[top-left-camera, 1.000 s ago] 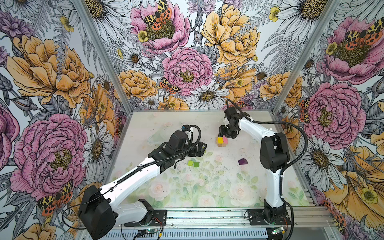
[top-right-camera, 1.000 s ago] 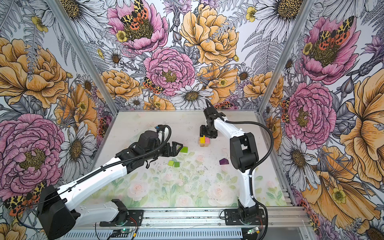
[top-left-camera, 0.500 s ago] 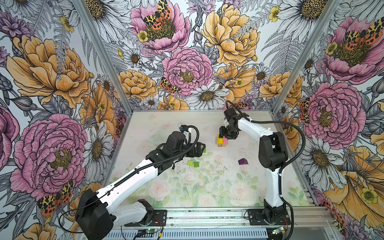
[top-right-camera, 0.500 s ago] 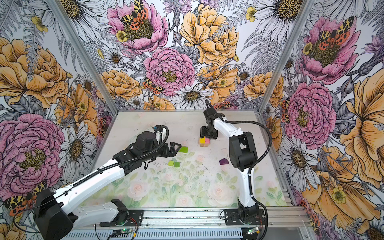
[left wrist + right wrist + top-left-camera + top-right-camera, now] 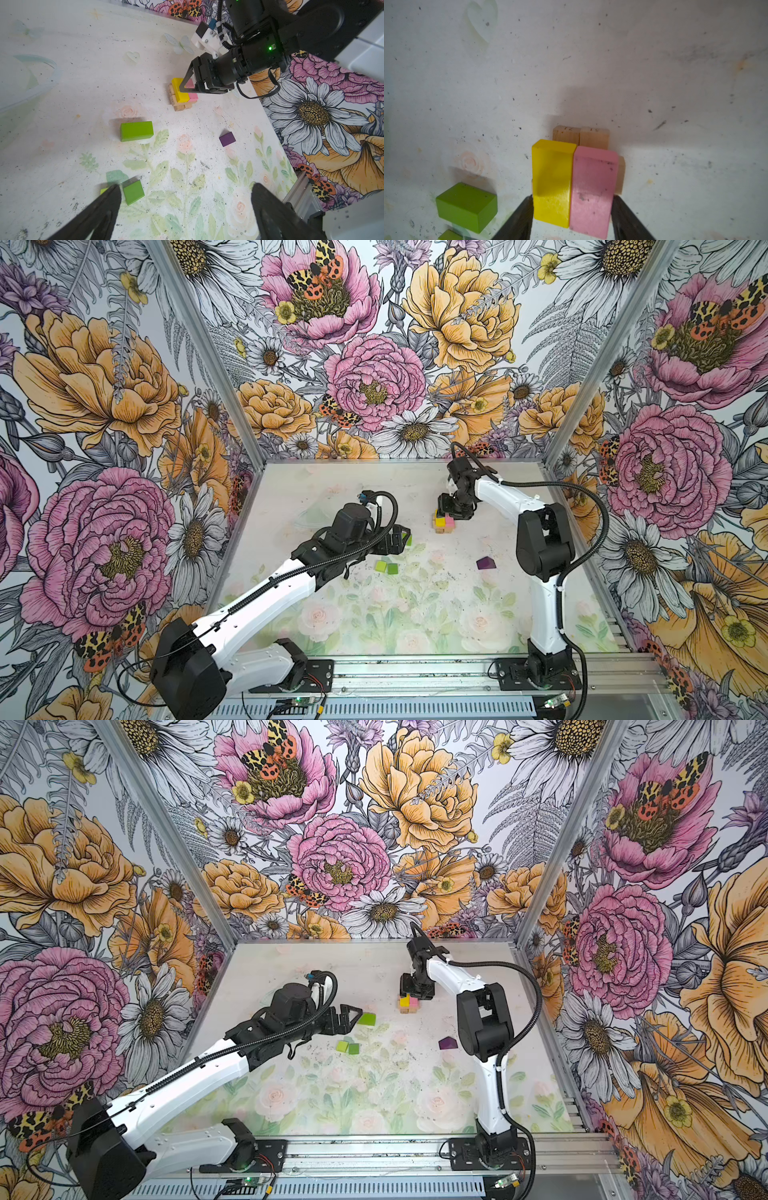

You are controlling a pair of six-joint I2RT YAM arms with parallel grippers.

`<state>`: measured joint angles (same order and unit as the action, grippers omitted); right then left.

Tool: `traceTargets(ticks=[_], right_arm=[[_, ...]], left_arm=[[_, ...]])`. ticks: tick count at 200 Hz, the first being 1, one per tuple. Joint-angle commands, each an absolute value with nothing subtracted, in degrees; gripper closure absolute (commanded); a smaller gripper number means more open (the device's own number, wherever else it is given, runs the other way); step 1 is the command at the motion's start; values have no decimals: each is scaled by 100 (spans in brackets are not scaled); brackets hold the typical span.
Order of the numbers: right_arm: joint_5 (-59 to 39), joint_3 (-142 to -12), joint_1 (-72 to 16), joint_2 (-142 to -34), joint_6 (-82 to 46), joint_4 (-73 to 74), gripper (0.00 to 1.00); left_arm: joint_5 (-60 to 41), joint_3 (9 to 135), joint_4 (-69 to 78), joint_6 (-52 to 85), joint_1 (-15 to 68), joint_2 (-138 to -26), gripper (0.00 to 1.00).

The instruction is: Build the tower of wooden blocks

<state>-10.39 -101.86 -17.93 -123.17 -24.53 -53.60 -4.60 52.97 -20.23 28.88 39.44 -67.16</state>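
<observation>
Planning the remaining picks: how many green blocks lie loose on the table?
3. The lime brick lies mid-table. A light green cube and a darker green cube sit together nearer the front. None appears hidden.

Only the plain wood has anything readable. The tan block (image 5: 566,135) poking out past the yellow oblong (image 5: 552,182) has two tiny stamped digits on its end face, looks like 21 upside down (could be 71, it's faint). Its neighbour tan block (image 5: 594,138) past the pink oblong (image 5: 592,191) shows two more, maybe 31 or 51. The left wrist view's tan stack (image 5: 182,107) has similar marks, too small to read.
</observation>
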Motion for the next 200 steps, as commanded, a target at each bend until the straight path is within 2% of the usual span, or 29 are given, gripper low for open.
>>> traceTargets(ticks=[1,37,102,153,200], right_arm=[[-1078,-10379,-1795,-12402,-2487,-5404,39],[-1020,-10415,-1801,-12274,-2479,-5462,38],[-733,-10092,-1782,-11329,-2418,-5650,38],[-332,-8991,-1779,-10342,-2568,-5605,38],[-305,-7233,-1779,-9153,-2948,-5041,38]], left_arm=[[-589,5216,-1907,2760,3867,-6594,1],[-603,5203,-1914,2760,3864,-6542,1],[-554,5059,-1933,2903,3976,-6307,1],[-179,4796,-2052,3108,4432,-5922,1],[212,4563,-2141,3289,4922,-5561,1]])
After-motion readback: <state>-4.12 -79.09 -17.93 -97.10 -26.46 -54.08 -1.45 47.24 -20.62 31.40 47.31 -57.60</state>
